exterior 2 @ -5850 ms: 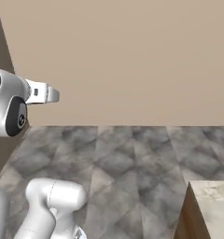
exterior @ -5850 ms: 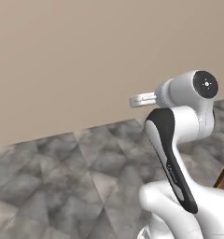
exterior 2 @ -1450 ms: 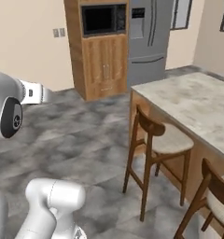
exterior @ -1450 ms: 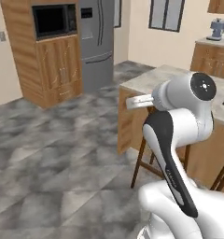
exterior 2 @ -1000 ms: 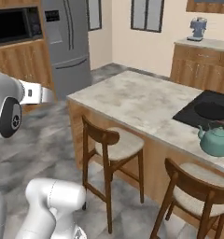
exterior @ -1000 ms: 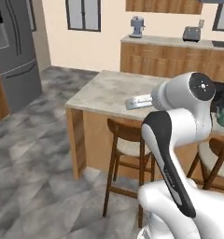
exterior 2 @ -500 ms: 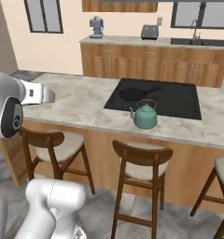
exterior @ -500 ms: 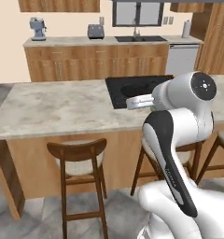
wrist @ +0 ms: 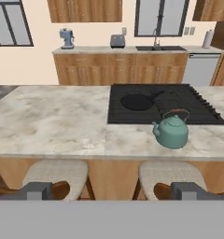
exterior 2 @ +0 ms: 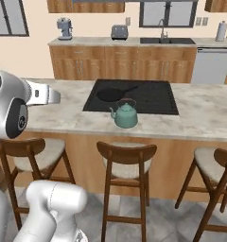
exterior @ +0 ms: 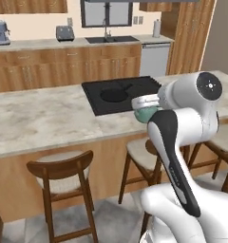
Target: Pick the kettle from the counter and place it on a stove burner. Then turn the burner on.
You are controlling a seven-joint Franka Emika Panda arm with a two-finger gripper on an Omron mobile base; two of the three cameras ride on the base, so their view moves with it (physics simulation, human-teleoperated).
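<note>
Glossy teal kettle (wrist: 173, 132), marbled stone counter (wrist: 53, 121), seemingly matt black cast-iron stove burner (wrist: 188, 105).

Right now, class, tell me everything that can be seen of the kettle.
The kettle is small, squat and rounded, teal-green with a smooth, slightly glossy look. A thin brown handle arches over its top and a short spout juts from one side. It stands upright on the marbled counter, on the strip of stone between the black range and the counter's near edge, just short of the range. Nothing else touches it.
</note>
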